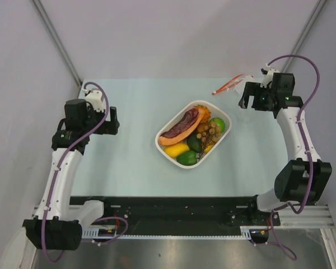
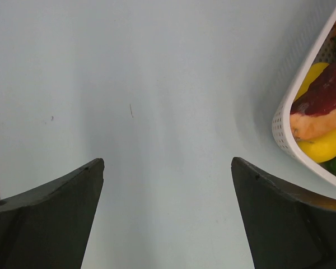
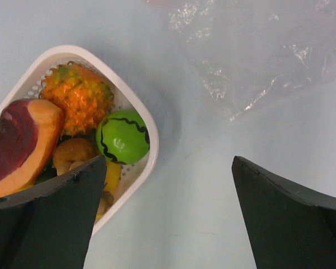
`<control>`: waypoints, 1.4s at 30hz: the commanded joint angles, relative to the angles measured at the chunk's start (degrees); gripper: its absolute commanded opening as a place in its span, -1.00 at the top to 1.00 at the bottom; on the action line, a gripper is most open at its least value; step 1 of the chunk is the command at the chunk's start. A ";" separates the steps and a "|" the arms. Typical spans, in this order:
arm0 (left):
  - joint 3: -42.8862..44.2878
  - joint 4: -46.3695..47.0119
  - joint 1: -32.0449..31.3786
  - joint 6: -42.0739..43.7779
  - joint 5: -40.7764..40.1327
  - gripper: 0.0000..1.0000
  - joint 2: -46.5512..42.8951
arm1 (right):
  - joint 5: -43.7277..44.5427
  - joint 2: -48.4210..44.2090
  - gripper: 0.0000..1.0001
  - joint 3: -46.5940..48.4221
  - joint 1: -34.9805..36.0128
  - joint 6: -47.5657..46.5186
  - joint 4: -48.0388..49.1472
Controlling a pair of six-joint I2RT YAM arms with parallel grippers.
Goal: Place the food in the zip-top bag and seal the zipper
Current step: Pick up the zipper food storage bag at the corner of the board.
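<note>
Food [image 1: 191,136] in basket [image 2: 283,129] between left gripper [image 2: 168,165] and right gripper [image 3: 168,165], zip-top bag [image 3: 257,50] beside right, both spread wide, empty

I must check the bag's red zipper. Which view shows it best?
The top view: the zipper lies bare near the right gripper. The right wrist view shows only the bag, no zipper; the left wrist view shows neither.

Bright even light, soft shadows, sharp focus
</note>
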 commanded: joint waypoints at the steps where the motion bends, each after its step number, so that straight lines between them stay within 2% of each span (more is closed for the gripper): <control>1: 0.24 2.86 -0.17 -1.80 -2.42 -0.99 -0.73 | 3.09 2.59 -1.00 4.59 1.08 2.45 4.61; 5: 1.73 3.73 -0.17 -1.62 -4.88 -0.99 0.41 | 10.64 7.59 -1.00 9.86 3.97 6.04 5.92; 7: 1.91 4.44 -0.17 -1.62 -5.59 -0.99 0.59 | 19.56 11.45 -0.99 14.06 5.03 9.63 6.80; 10: 1.47 5.58 -0.17 -1.71 -6.55 -1.00 0.76 | 27.59 17.26 -1.00 20.99 8.81 11.67 7.68; 20: -1.86 9.01 -0.17 -3.03 -11.21 -0.99 0.50 | 35.97 37.47 -1.00 42.55 12.16 13.88 8.47; 28: -2.31 8.92 -0.17 -3.03 -13.23 -0.99 4.97 | 38.96 45.74 -0.99 43.97 11.89 18.27 18.84; 35: -2.57 7.95 -0.17 -2.68 -14.99 -0.99 7.88 | 42.03 53.74 -1.00 48.10 12.42 18.19 24.81; 38: -3.36 8.30 -0.17 -2.32 -15.52 -0.99 8.32 | 44.67 56.81 -0.99 49.33 13.38 16.70 27.19; 42: -3.45 8.04 -0.17 -2.06 -16.66 -0.99 9.63 | 53.08 60.59 -1.00 49.60 14.70 13.62 31.14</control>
